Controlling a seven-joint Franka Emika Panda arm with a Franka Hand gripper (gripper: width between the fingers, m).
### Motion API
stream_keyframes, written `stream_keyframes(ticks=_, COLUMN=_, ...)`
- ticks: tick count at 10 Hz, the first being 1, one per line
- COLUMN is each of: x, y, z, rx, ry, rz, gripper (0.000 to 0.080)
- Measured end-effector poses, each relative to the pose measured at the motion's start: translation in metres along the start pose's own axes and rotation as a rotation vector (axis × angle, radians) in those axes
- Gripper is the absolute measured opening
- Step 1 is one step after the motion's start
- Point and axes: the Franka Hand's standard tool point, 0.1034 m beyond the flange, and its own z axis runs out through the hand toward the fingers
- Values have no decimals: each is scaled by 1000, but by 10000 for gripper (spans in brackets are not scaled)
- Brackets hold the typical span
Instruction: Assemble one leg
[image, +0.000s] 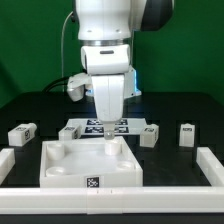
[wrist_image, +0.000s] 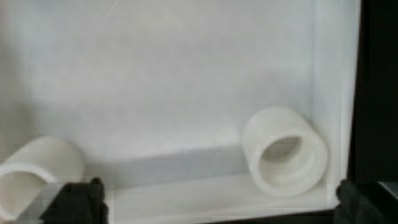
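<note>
The large white square piece with corner sockets (image: 88, 163) lies at the front centre. My gripper (image: 108, 141) hangs low over its far side, with the jaws open and empty. In the wrist view the gripper (wrist_image: 226, 206) shows two dark fingertips (wrist_image: 75, 204) set wide apart, with the white piece (wrist_image: 169, 90) filling the frame and two round sockets (wrist_image: 285, 150) on it. Four legs stand on the table: two at the exterior view's left (image: 22, 131) and two at its right (image: 150, 134), (image: 187, 133). None is held.
The marker board (image: 92, 128) lies behind the square piece, under the arm. White rails run along the exterior view's left (image: 5, 162) and right (image: 211, 166) sides. A green backdrop closes the back.
</note>
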Motion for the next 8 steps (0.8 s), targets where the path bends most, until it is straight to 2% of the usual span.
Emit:
stream_keyframes(ticks=3, x=0, y=0, z=0, rx=1, ry=1, rz=22, gripper=650)
stream_keyframes(ticks=4, x=0, y=0, z=3, rx=16, ry=4, rz=17, gripper=650)
stream_keyframes(ticks=5, x=-7, y=-8, z=12, rx=19, ry=12, rz=-30, gripper=650)
stream_keyframes(ticks=6, x=-14, y=-26, z=24, rx=44, ry=23, rz=-10, gripper=650)
stream_keyframes(ticks=8, x=-16, y=-46, z=41, rx=80, ry=39, rz=9, gripper=650)
